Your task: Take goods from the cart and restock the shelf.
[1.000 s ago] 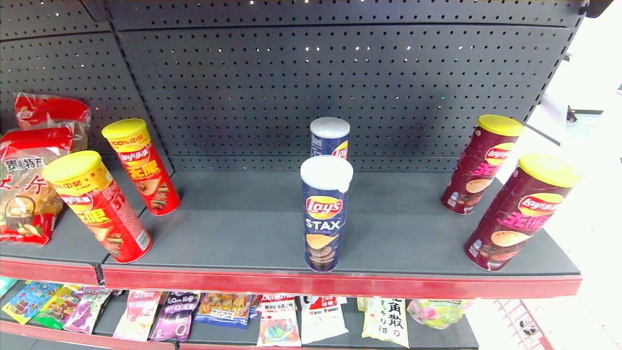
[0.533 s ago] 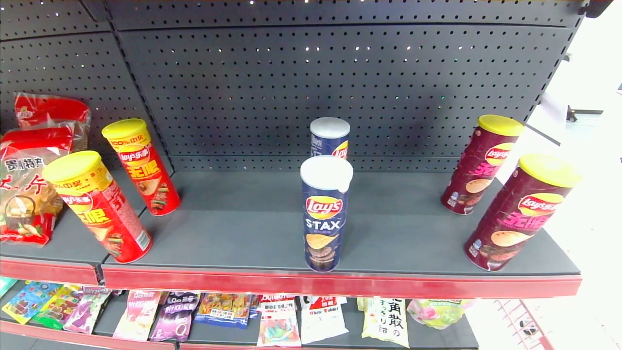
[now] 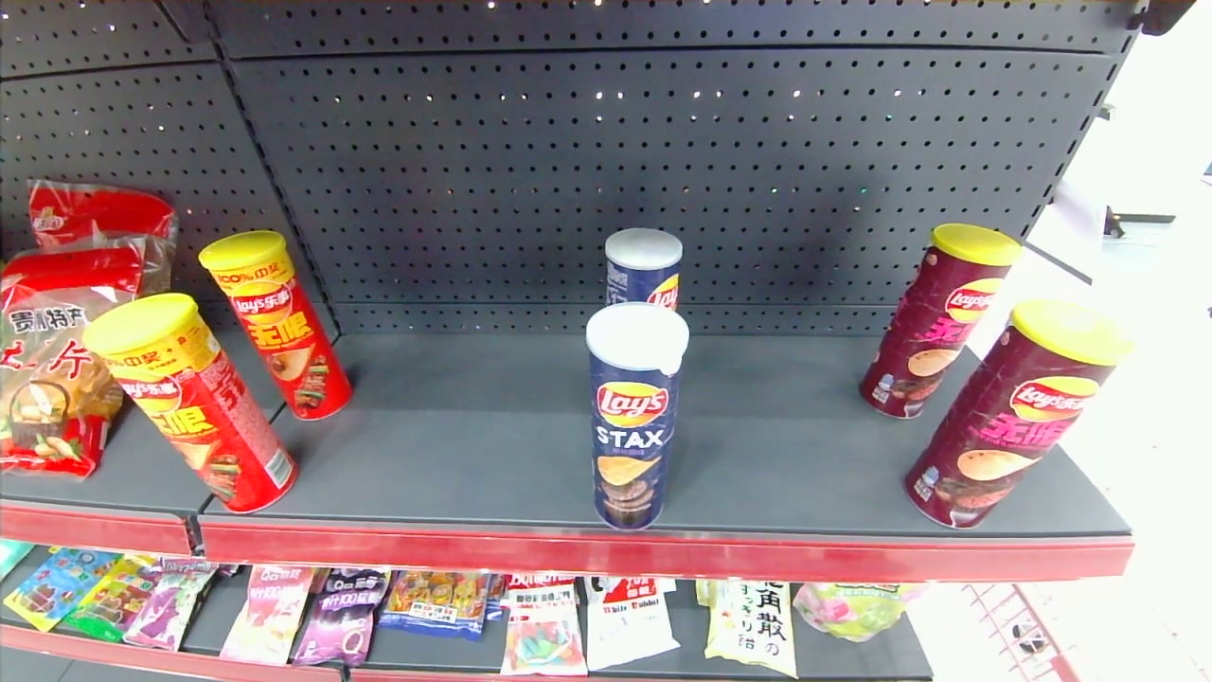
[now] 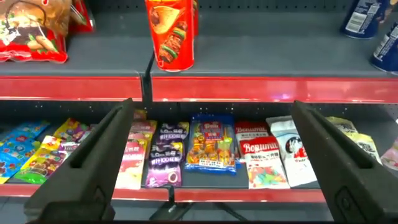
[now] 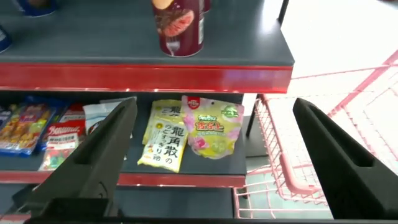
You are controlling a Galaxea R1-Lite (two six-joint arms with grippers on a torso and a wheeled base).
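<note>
- Dark grey pegboard [image 3: 663,170] is backing a grey shelf [image 3: 454,445] with a red front lip, and the front blue can [image 3: 632,426] is standing upright near that lip, at about the middle of the shelf.
- Directly behind the front blue can, a rear blue can [image 3: 644,270] is standing close to the pegboard.
- Well to the left of the front blue can, two red cans with yellow lids are standing: one [image 3: 189,403] near the lip and one [image 3: 275,327] further back.
- Further left of the front blue can, red snack bags [image 3: 57,360] are leaning at the shelf's far end.
- Well to the right of the front blue can, two maroon cans with yellow lids are standing: one [image 3: 1018,417] near the lip and one [image 3: 937,322] behind it.
- Below the front blue can, flat snack packets [image 3: 540,625] are lying in a row on the lower shelf.
- Below and far to the right of the front blue can, past the shelf's end, a pink wire cart [image 5: 336,143] is sitting at floor level.
- The left gripper [image 4: 211,109] is hanging below and left of the front blue can, facing the lower shelf with its fingers spread wide.
- The right gripper [image 5: 214,104] is hanging below and right of the front blue can, under the nearer maroon can, its fingers likewise spread wide.
</note>
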